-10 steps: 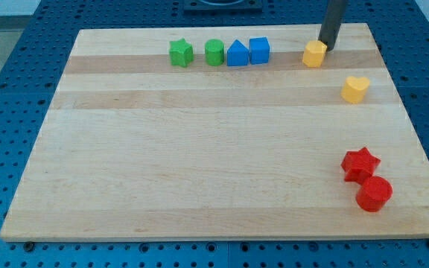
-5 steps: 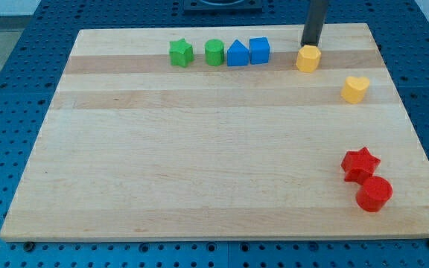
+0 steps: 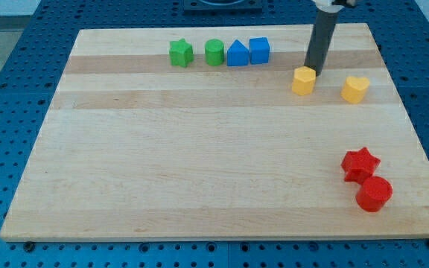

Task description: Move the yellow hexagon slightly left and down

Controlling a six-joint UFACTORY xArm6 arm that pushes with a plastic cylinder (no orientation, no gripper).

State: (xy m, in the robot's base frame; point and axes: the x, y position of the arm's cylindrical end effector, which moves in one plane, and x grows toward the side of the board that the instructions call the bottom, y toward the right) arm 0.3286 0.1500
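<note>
The yellow hexagon (image 3: 302,80) lies on the wooden board (image 3: 199,171) in the upper right part of the view. My tip (image 3: 313,70) stands right at its upper right edge, touching or nearly touching it. The dark rod rises from there toward the view's top. A second yellow block, heart-like in shape (image 3: 354,88), lies to the right of the hexagon, apart from it.
A row at the view's top holds a green star (image 3: 181,53), a green cylinder (image 3: 214,53), a blue house-shaped block (image 3: 237,53) and a blue cube (image 3: 259,50). A red star (image 3: 360,164) and a red cylinder (image 3: 374,193) lie at the lower right.
My tip has moved left and then down, pushing the yellow hexagon down and a little left from the top row's level. The other blocks have not moved.
</note>
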